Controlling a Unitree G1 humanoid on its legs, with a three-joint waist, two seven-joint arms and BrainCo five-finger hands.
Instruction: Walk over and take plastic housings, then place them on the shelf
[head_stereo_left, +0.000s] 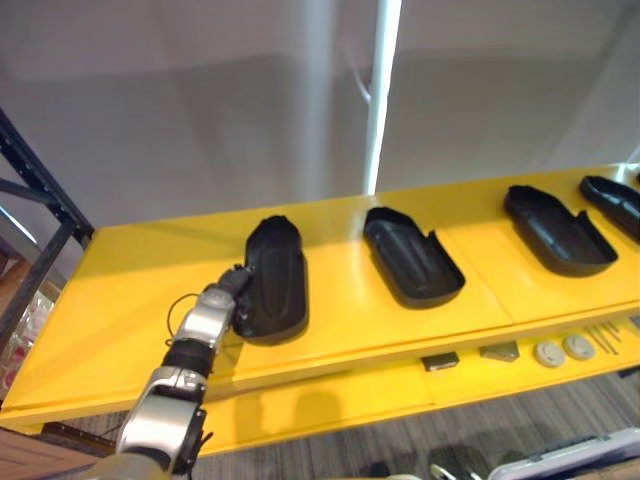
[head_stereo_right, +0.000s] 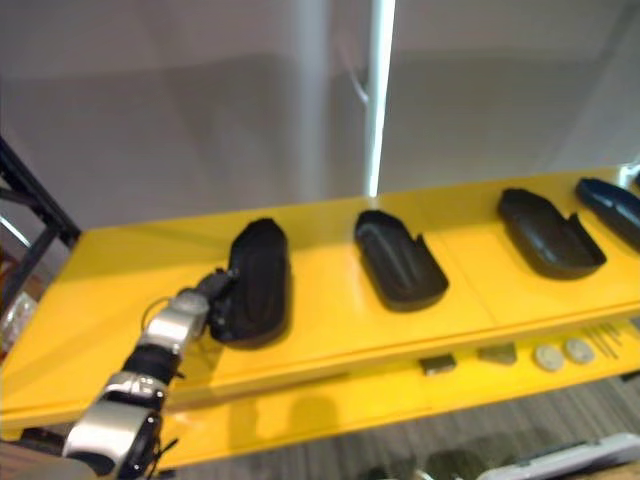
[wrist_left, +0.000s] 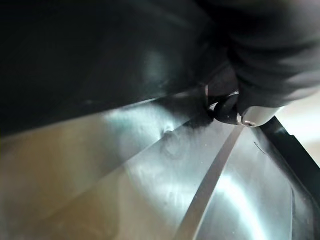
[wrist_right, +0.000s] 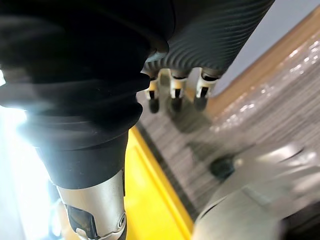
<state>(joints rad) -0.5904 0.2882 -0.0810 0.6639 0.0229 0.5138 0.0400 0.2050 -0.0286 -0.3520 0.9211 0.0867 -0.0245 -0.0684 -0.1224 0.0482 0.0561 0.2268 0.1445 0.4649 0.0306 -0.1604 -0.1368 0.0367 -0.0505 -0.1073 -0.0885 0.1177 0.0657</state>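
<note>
A grey wall stands behind a long yellow shelf that carries four black plastic housings in a row, open side up.

The left hand is at the near left edge of the leftmost housing. One dark fingertip shows in the left wrist view, pressed close to the housing's glossy inner wall. I cannot tell whether the fingers are clamped on the rim or only resting against it, nor whether the housing is still held or already settled on the shelf. It is well apart from the second housing to its right.

The right hand hangs beside the yellow edge over the grey floor, fingers fully open, holding nothing.

The main risk seems to be in letting go. If a fingertip is hooked under or inside the rim when the arm draws back, it could drag the light shell toward the front edge, which is near, or tip it up. The smooth plastic on the smooth shelf would likely slide easily. A sideways pull could skew it toward the black rack frame at the shelf's left end. A drop off the front would land among the small parts on the ledge below or on the floor.
</note>
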